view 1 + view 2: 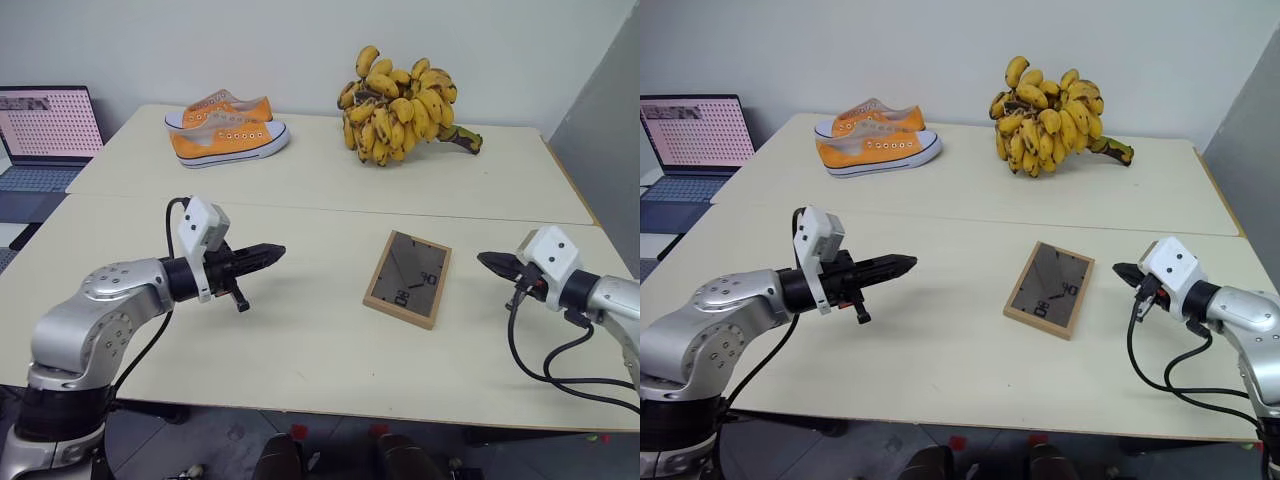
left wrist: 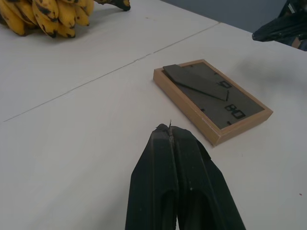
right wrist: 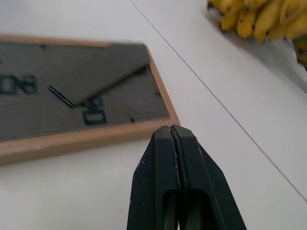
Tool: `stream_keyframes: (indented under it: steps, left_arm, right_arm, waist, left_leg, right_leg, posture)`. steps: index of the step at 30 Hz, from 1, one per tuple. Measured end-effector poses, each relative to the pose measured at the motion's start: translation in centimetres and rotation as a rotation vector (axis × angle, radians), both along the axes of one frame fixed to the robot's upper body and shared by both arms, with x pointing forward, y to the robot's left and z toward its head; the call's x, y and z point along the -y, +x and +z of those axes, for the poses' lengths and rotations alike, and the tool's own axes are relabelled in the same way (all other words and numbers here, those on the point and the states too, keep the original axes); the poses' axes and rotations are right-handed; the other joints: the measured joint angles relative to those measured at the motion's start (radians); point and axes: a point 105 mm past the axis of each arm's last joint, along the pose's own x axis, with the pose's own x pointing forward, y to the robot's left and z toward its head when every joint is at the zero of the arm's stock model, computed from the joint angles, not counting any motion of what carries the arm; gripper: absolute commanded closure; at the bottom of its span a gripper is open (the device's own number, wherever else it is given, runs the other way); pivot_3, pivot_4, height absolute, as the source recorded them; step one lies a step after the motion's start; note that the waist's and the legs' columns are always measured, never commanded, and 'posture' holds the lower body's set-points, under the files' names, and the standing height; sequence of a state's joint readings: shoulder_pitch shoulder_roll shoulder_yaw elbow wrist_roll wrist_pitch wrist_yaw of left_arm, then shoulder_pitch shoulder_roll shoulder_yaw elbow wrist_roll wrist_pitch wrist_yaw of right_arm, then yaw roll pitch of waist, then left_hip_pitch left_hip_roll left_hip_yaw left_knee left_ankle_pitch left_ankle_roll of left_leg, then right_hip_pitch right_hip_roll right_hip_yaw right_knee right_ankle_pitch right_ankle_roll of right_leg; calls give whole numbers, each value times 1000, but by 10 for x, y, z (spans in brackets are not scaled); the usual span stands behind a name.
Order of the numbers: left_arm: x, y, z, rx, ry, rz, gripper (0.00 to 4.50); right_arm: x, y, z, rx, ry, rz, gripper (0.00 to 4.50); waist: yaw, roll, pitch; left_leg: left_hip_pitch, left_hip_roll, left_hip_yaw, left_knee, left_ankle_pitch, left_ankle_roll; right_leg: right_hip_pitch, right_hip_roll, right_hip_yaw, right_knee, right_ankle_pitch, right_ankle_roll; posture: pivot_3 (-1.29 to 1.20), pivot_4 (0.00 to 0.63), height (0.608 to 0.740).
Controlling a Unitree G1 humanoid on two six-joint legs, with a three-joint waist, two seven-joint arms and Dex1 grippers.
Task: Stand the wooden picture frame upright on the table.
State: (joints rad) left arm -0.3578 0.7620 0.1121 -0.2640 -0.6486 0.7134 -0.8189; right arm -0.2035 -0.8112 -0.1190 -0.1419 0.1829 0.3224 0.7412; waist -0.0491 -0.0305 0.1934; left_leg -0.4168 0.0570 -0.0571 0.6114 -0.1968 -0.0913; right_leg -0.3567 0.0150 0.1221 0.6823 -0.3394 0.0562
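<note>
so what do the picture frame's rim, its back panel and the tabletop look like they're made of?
Wooden picture frame rim: light, matte wood, going by its pale tan colour; grain can't be made out. Its back panel: dark grey-brown board, matte, possibly fibreboard, with printed digits and a flat fold-out stand. Table: cream, smooth, likely laminate, with a thin seam across it.

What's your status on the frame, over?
Both grippers, left and right, shut, empty. Wooden picture frame face-down on table. Path clear.

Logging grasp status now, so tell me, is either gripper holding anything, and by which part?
Nothing is held. The left gripper and right gripper are both shut and empty, either side of the light-wood rectangular picture frame, which lies back-up on the cream table.
</note>
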Motion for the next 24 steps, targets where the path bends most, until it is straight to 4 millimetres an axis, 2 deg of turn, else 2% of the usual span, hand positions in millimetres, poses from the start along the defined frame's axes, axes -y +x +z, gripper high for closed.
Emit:
stream_keyframes:
  steps: [5, 10, 16, 21, 24]
  left_arm:
    - [3, 8, -14, -40, 2, -1, 4498]
    - [10, 9, -14, -43, -7, -43, 4498]
    - [10, 9, -13, -39, -6, -43, 4498]
    - [10, 9, -13, -38, -6, -41, 4498]
    - [10, 9, -13, -38, -4, -40, 4498]
  right_arm:
    - [0, 21, -23, -19, 4, -63, 4484]
    - [-11, 51, -35, 18, 14, -95, 4484]
    - [-28, 74, -44, 39, 45, -112, 4484]
    - [-46, 77, -50, 40, 74, -87, 4484]
    - [-66, 77, -52, 37, 105, -50, 4484]
  waist:
    - [-5, 0, 0]
    - [-8, 0, 0]
    - [-8, 1, 0]
    - [-8, 0, 0]
    - [-11, 1, 0]
  left_leg:
    - [0, 0, 0, 0, 0, 0]
    - [0, 1, 0, 0, 0, 0]
    - [0, 1, 0, 0, 0, 0]
    - [0, 0, 0, 0, 0, 0]
    - [1, 1, 0, 1, 1, -1]
  right_leg:
    - [-1, 0, 0, 1, 1, 0]
    - [-1, 0, 0, 1, 2, -1]
    - [-1, 0, -1, 3, 2, -1]
    - [-2, 0, -1, 6, 2, -1]
    - [-3, 1, 0, 9, 2, -1]
  posture:
    - [0, 150, 740]
    - [0, 150, 740]
    - [0, 150, 740]
    - [0, 150, 740]
    - [0, 150, 740]
